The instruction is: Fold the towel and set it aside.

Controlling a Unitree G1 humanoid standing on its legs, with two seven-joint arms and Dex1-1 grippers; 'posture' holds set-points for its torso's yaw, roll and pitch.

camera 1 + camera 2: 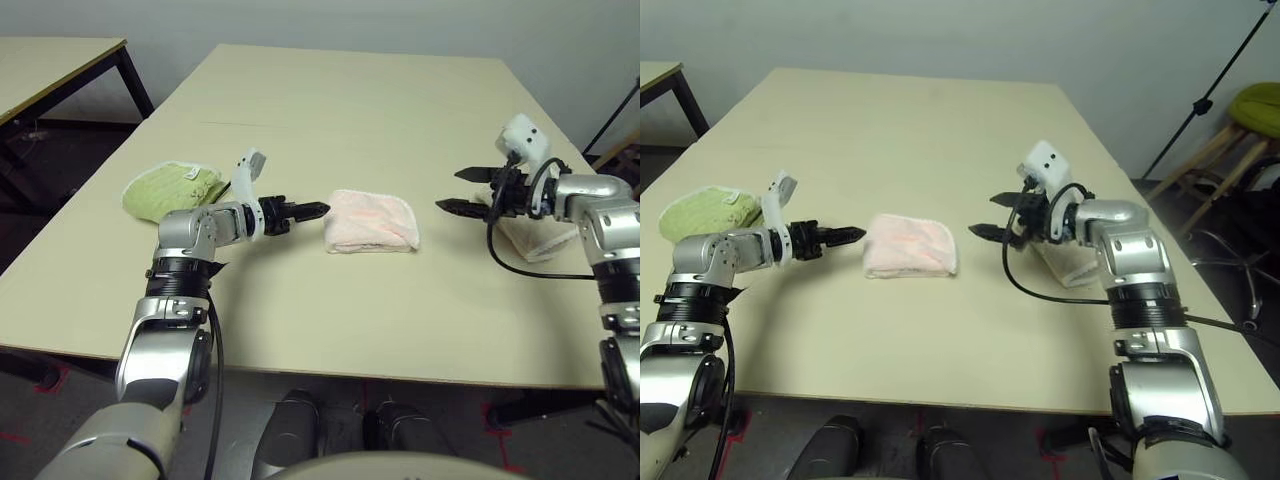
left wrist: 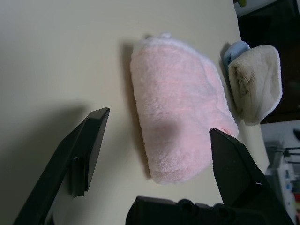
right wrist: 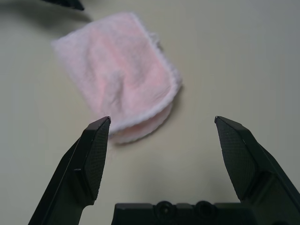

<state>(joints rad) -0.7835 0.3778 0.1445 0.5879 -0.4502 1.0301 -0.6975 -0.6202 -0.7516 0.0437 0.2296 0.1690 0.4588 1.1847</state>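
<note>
The towel (image 1: 372, 221), pale pink with white edging, lies folded into a small packet in the middle of the table (image 1: 330, 100). My left gripper (image 1: 315, 210) sits low over the table just off the towel's left edge, pointing at it. In the left wrist view its fingers (image 2: 89, 140) stand wide apart with nothing between them, and the towel (image 2: 178, 126) lies just beyond. My right gripper (image 1: 449, 190) hovers a short way to the right of the towel, open and empty. Its wrist view shows the towel (image 3: 119, 75) ahead of the spread fingers (image 3: 96, 150).
A folded light-green towel (image 1: 170, 190) lies at the left behind my left forearm. A folded beige towel (image 1: 535, 240) lies under my right wrist, near the table's right edge. A second table (image 1: 50, 60) stands far left, and a stool (image 1: 1255, 100) and stand off to the right.
</note>
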